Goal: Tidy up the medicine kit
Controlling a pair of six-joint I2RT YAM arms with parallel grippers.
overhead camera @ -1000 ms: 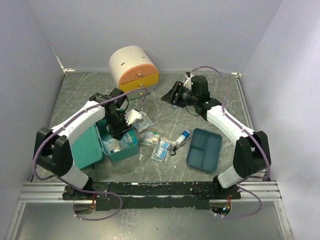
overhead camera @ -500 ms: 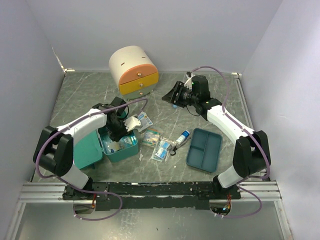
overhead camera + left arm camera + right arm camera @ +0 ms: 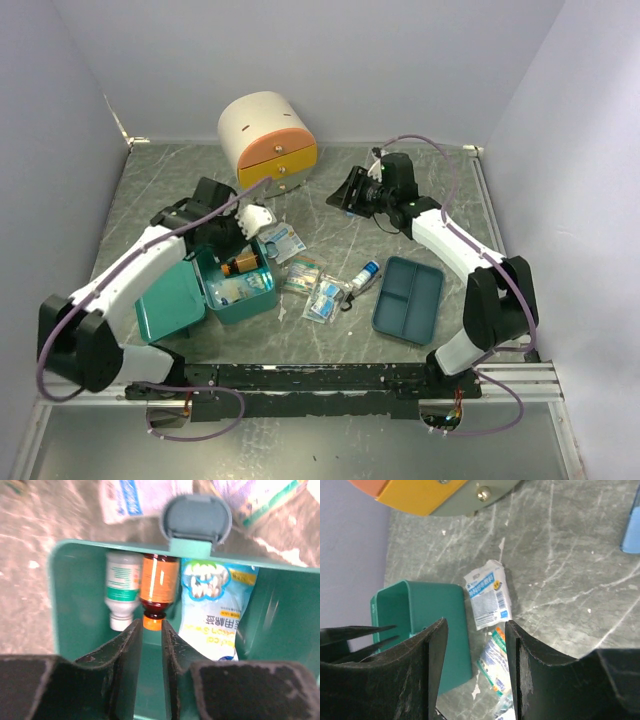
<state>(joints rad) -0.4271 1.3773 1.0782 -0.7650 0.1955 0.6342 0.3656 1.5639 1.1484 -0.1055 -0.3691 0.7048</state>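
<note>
Near left: medicine kit, lid open, amber bottle now lying inside between a white bottle and a blue sachet. Just beyond: left gripper raised out of the box since a moment ago, fingers narrowly apart, empty. Right of the kit: loose packets, blue vial, dark-blue tray. Farther right: right gripper unmoved, about half open. Far back: cream cabinet.

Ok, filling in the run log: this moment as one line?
left end effector: open, empty, above medicine kit | amber bottle: in kit | right end effector: open, empty
</note>
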